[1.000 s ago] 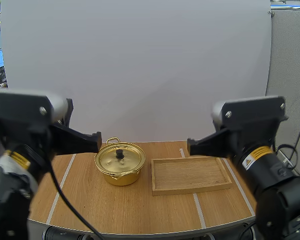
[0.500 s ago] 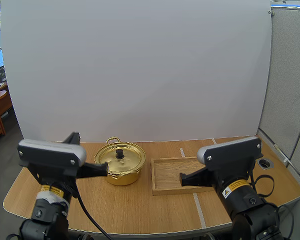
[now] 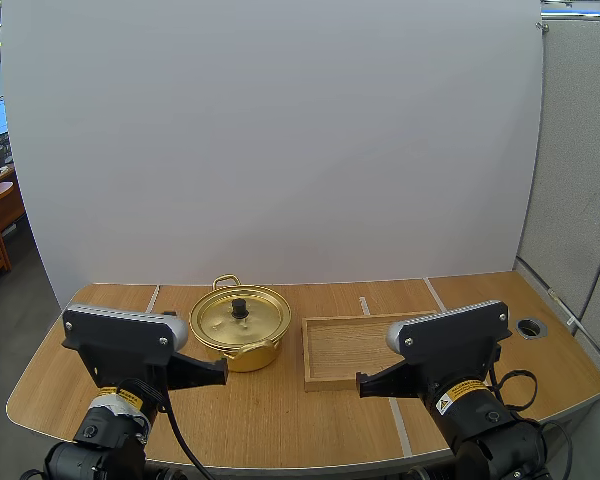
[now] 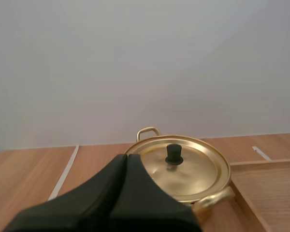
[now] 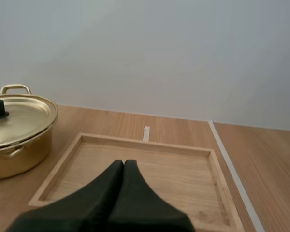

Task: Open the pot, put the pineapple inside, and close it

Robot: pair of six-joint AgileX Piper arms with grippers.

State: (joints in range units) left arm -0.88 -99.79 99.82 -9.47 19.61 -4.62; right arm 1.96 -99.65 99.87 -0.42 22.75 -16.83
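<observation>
A gold pot (image 3: 240,335) with its lid (image 3: 240,318) on and a black knob (image 3: 240,306) stands on the wooden table, left of centre. My left gripper (image 3: 218,369) is shut, its tip just in front of the pot's near wall. In the left wrist view the shut fingers (image 4: 127,159) point at the pot (image 4: 182,169). My right gripper (image 3: 363,384) is shut too, near the front edge of the wooden tray (image 3: 378,345). The right wrist view has the shut gripper (image 5: 123,164) over the tray's (image 5: 135,176) near part, with the pot (image 5: 19,135) beside it.
The wooden tray holds nothing. White tape lines (image 3: 396,415) cross the table. A round hole (image 3: 531,327) sits near the table's right edge.
Both arms have dropped and drawn back toward the table's front edge. The pot and tray have not moved.
</observation>
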